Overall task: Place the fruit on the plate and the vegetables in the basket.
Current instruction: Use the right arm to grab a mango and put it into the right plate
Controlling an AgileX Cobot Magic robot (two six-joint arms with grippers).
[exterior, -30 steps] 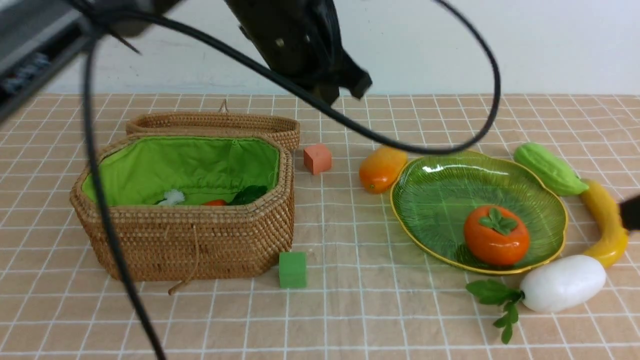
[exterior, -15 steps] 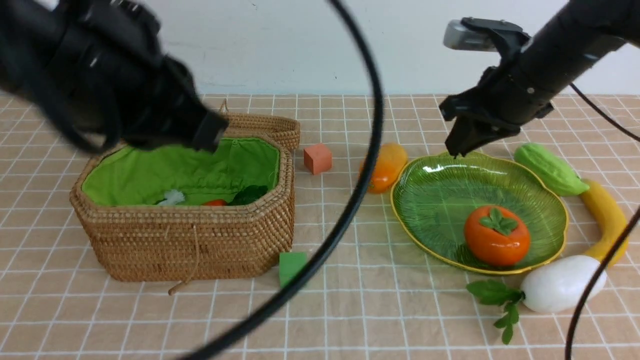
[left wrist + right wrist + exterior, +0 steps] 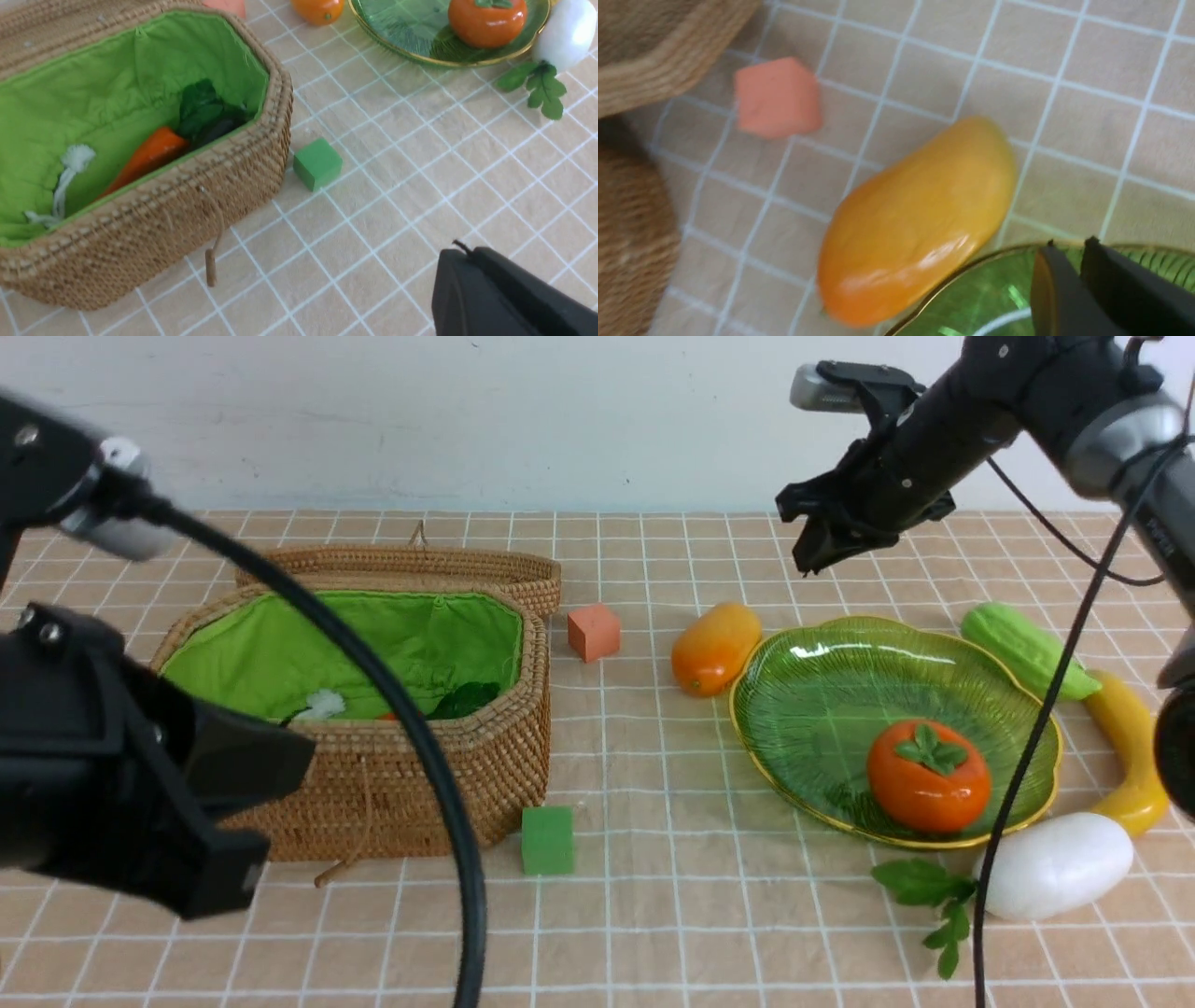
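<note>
Both arms are swinging quickly while every toy is staying put. The left claw [image 3: 462, 270], which was hanging high over the middle of the table [image 3: 672, 896] a second ago and then crossing the basket [image 3: 448, 775], is now pulling back to the near left, clenched and empty. The right claw [image 3: 810, 560], barely showing at the right edge a second ago, is now hovering above the table just behind the mango [image 3: 714, 647], its fingers drawn almost together on nothing. It is probably lining up on the mango, which is sitting on the table just beside the left rim of the plate [image 3: 822, 709].

Counting three fruits:
- One persimmon [image 3: 927, 777] is sitting on the plate.
- The mango and one banana [image 3: 1130, 756] are waiting on the table.

Counting four vegetables:
- One carrot [image 3: 149, 151] and a dark leafy shape, probably the eggplant [image 3: 210, 126], are lying in the basket.
- One radish [image 3: 1055, 863] and one gourd [image 3: 1022, 649] are lying outside, by the plate.

Counting two cubes: one orange cube [image 3: 594, 632] and one green cube [image 3: 547, 840].
</note>
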